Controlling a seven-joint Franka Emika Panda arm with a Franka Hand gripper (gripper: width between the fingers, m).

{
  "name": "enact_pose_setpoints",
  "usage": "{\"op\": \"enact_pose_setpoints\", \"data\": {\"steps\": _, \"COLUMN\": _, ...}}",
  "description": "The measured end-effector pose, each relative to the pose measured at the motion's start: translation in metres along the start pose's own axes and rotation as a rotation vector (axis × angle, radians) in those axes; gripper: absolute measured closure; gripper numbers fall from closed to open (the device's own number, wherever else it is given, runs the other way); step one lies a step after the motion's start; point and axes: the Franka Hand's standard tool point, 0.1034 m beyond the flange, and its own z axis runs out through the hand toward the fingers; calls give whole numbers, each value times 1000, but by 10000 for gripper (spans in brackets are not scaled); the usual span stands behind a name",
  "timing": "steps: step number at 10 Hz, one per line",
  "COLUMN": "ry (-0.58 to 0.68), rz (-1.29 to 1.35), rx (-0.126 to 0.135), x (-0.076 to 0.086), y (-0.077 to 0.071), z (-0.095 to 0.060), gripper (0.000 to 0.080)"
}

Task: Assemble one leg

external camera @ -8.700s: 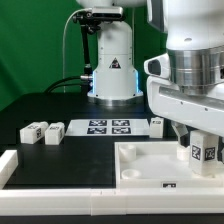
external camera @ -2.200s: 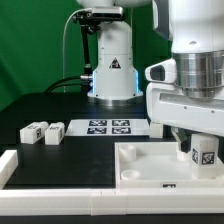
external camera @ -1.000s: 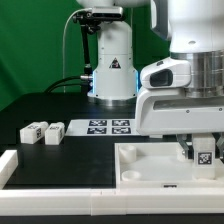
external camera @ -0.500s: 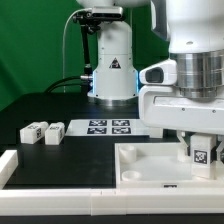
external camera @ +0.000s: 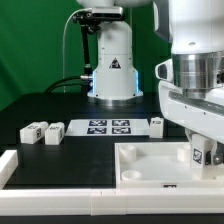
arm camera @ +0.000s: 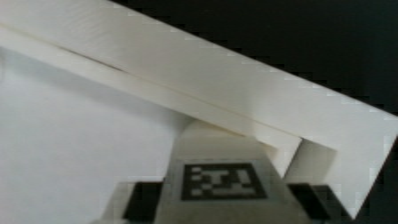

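Nearest the exterior camera, a white rail (external camera: 45, 188) ran along the front edge of the table (external camera: 40, 105), with a raised white corner block at the exterior view's left. Just behind it lay the large white panel (external camera: 150, 165), flat on the table, its round corner sockets showing as raised cylinders.

Over the panel's corner at the exterior view's right, the tool (external camera: 199, 152) hung down from the arm's bulky white wrist. Between its fingers stood the leg (external camera: 199, 154), upright, its black-and-white tag facing the camera. In the wrist view the leg (arm camera: 226, 172) sat between the two dark fingertips (arm camera: 311, 197), which pressed against its sides, so the tool (arm camera: 226, 195) was clenched on the leg. The leg's lower end was down at the panel's corner; whether it was seated in the socket could not be told.

Farther back, at the exterior view's left, two spare legs (external camera: 42, 132) lay side by side on the dark table, touching or nearly so. Beside them, toward the middle, lay the marker board (external camera: 108, 126) with its two rows of tags, and a fourth leg (external camera: 157, 124) stood at the board's end on the exterior view's right.

Behind all of this rose the robot base (external camera: 112, 65), white with a warning triangle, against a green backdrop (external camera: 35, 40).
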Motion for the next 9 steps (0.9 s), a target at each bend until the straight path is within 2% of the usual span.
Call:
{"op": "enact_pose_setpoints", "data": {"steps": 1, "ry": 0, "rz": -20, "rx": 0, "x": 0, "y": 0, "z": 0, "gripper": 525}}
{"op": "enact_pose_setpoints", "data": {"steps": 2, "ry": 0, "rz": -54, "rx": 0, "x": 0, "y": 0, "z": 0, "gripper": 311}}
{"op": "enact_pose_setpoints", "data": {"steps": 3, "ry": 0, "rz": -64, "rx": -2, "x": -1, "y": 0, "z": 0, "gripper": 311}}
{"op": "enact_pose_setpoints", "data": {"steps": 4, "ry": 1, "rz": -148, "rx": -5, "x": -4, "y": -1, "z": 0, "gripper": 180}}
{"op": "enact_pose_setpoints", "data": {"steps": 6, "ry": 6, "rz": -403, "rx": -10, "x": -6, "y": -1, "z": -1, "gripper": 151}}
{"op": "enact_pose_setpoints", "data": {"steps": 9, "ry": -4, "rz": -772, "rx": -22, "x": -4, "y": -1, "z": -1, "gripper": 151}}
